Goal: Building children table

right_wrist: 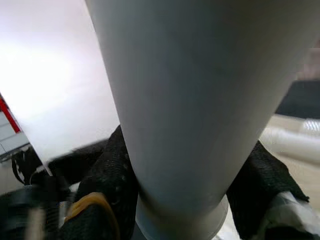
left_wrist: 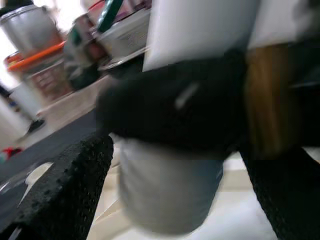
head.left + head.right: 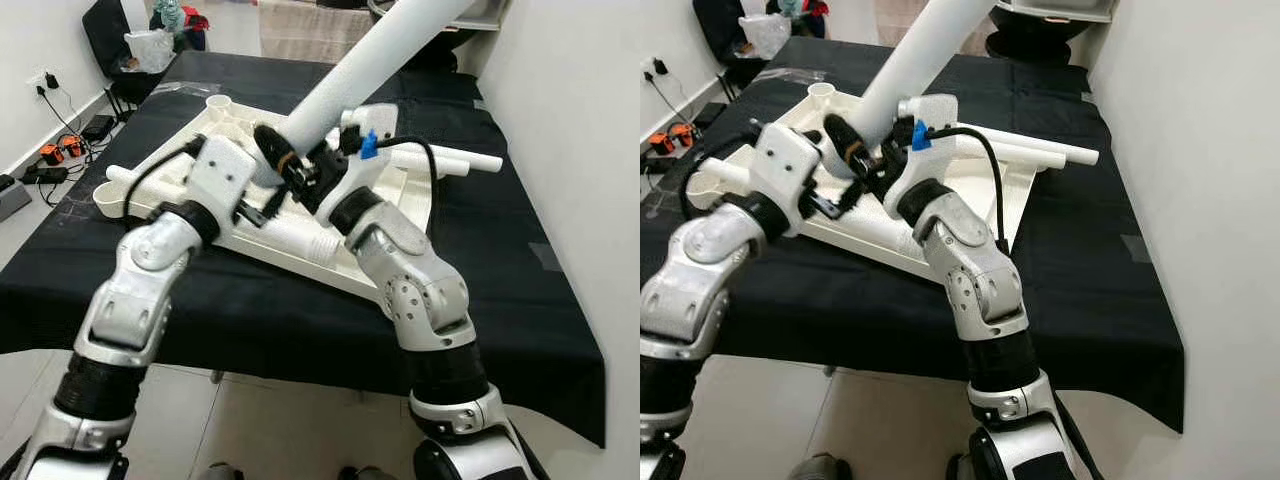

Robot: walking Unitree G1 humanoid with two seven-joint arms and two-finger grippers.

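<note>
A white children's tabletop (image 3: 410, 190) lies upside down on a black-covered table (image 3: 300, 300). One long white table leg (image 3: 370, 60) slants up to the right, its lower end over the tabletop's middle. My right gripper (image 3: 305, 165) is shut on that leg near its lower end; in the right wrist view the black fingers (image 1: 112, 165) press both sides of the leg (image 1: 190, 100). My left gripper (image 3: 272, 150) straddles the same end, open, its fingers (image 2: 70, 190) standing slightly off the leg's tip (image 2: 170, 195). Two more white legs (image 3: 460, 160) lie on the tabletop's right side.
A round leg socket (image 3: 108, 195) sticks out at the tabletop's left corner. Power strips and cables (image 3: 50, 160) lie on the floor at the left. A black chair with a bag (image 3: 140, 50) stands beyond the table. A white wall (image 3: 580, 100) runs along the right.
</note>
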